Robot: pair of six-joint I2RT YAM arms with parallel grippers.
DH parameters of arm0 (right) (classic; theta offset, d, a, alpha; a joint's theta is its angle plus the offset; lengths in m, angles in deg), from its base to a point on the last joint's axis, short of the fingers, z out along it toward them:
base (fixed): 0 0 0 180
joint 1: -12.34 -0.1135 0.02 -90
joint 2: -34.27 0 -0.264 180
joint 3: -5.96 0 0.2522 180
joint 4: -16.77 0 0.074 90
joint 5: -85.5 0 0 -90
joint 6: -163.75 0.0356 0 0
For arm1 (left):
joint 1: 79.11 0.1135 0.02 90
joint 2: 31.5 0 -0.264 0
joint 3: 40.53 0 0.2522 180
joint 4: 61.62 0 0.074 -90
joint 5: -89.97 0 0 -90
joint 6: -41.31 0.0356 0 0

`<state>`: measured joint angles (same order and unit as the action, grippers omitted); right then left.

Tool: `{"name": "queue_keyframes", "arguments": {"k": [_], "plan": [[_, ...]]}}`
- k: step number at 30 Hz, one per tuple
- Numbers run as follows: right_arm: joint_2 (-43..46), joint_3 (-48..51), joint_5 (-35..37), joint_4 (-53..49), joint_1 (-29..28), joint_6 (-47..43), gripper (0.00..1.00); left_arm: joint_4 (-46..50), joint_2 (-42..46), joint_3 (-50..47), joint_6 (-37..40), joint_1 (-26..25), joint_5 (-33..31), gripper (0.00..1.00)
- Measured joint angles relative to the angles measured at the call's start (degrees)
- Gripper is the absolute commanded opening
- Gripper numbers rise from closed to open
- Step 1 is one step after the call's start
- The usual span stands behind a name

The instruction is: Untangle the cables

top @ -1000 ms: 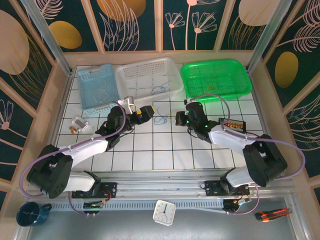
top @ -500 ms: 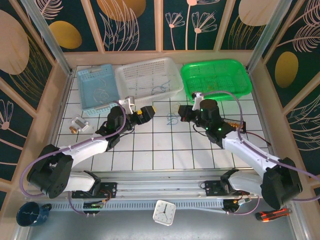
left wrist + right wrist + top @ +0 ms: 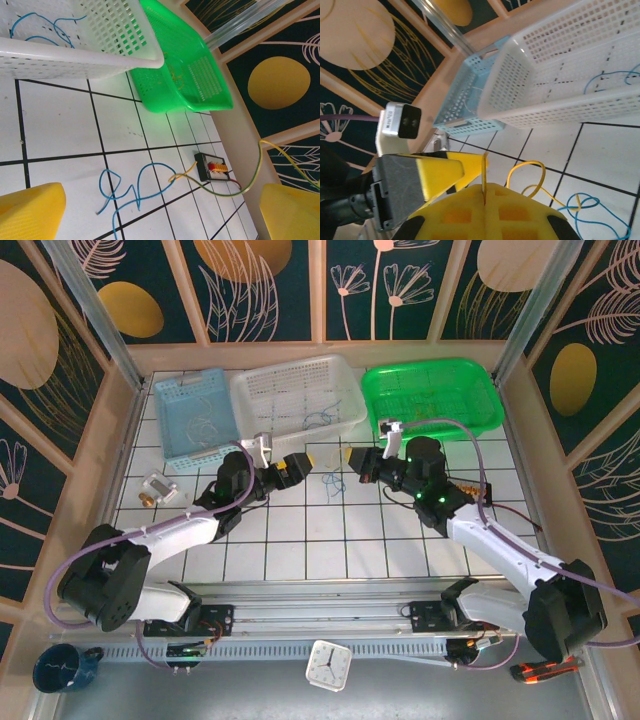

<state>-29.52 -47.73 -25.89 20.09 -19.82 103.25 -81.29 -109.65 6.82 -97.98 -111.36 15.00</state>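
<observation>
Right hand (image 3: pixel 484 187) pinched shut on thin springy yellow wire (image 3: pixel 484 169), crossing curly blue wire (image 3: pixel 131 189) on glossy white-tiled desk (image 3: pixel 55 120); left hand (image 3: pixel 303 462) gaping wide, empty.

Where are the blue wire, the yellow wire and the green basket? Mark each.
blue wire (image 3: pixel 330 483), top view, middle of its curl
yellow wire (image 3: pixel 532 162), right wrist view, top of its loop
green basket (image 3: pixel 160 97), left wrist view, near outer wall
</observation>
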Motion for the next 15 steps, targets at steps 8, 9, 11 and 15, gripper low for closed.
{"name": "queue_keyframes", "arguments": {"k": [8,9,11,15], "plan": [[0.00,0.35,-2.73,3.80,0.00,1.90,0.00,-0.55,-0.83,0.31,-0.02,0.00,0.92,0.99],[0.00,0.35,-2.71,3.78,0.00,2.05,0.00,-0.70,-0.94,0.31,0.00,0.00,1.14,0.97],[0.00,0.35,-2.69,3.76,0.00,2.25,0.00,-1.05,-1.11,0.31,0.20,0.00,1.70,0.90],[-0.13,0.35,-2.29,3.76,0.00,2.43,0.00,-1.33,-1.16,0.28,3.32,0.00,3.15,0.78]]}}
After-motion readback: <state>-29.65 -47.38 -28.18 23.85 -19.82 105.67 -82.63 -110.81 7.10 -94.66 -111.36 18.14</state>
